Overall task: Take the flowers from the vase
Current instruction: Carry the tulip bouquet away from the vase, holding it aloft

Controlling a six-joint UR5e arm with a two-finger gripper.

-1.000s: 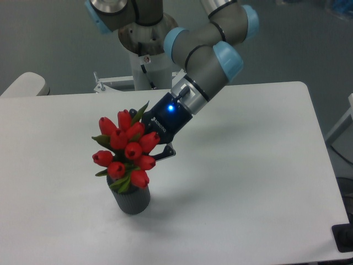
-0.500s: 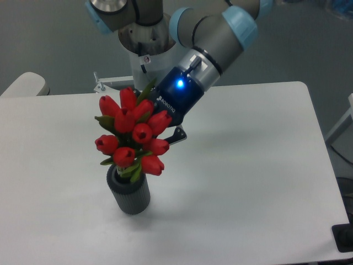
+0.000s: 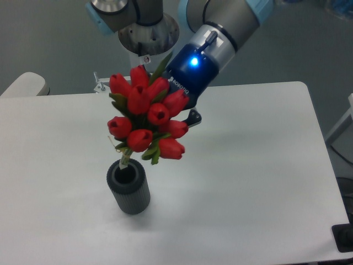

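Note:
The flowers (image 3: 149,116), a bunch of red tulip buds with green leaves, hang in the air above the table, tilted, with the pale stem end just over the vase mouth. The vase (image 3: 128,187) is a small dark grey ribbed cylinder standing upright on the white table at the lower left. My gripper (image 3: 179,118) reaches in from the upper right behind the bunch and is shut on the flowers. Its fingertips are mostly hidden by the buds; one dark finger (image 3: 193,117) shows at the right of the bunch.
The white table (image 3: 248,165) spans the view, its right edge near the frame's right side. The robot base (image 3: 146,33) stands at the back edge. A pale rounded object (image 3: 22,85) sits at the far left. A dark object (image 3: 345,237) is at the lower right corner.
The gripper has risen up and to the right with the flowers. The bunch has lifted out of the vase, whose open mouth now shows. The vase has not moved.

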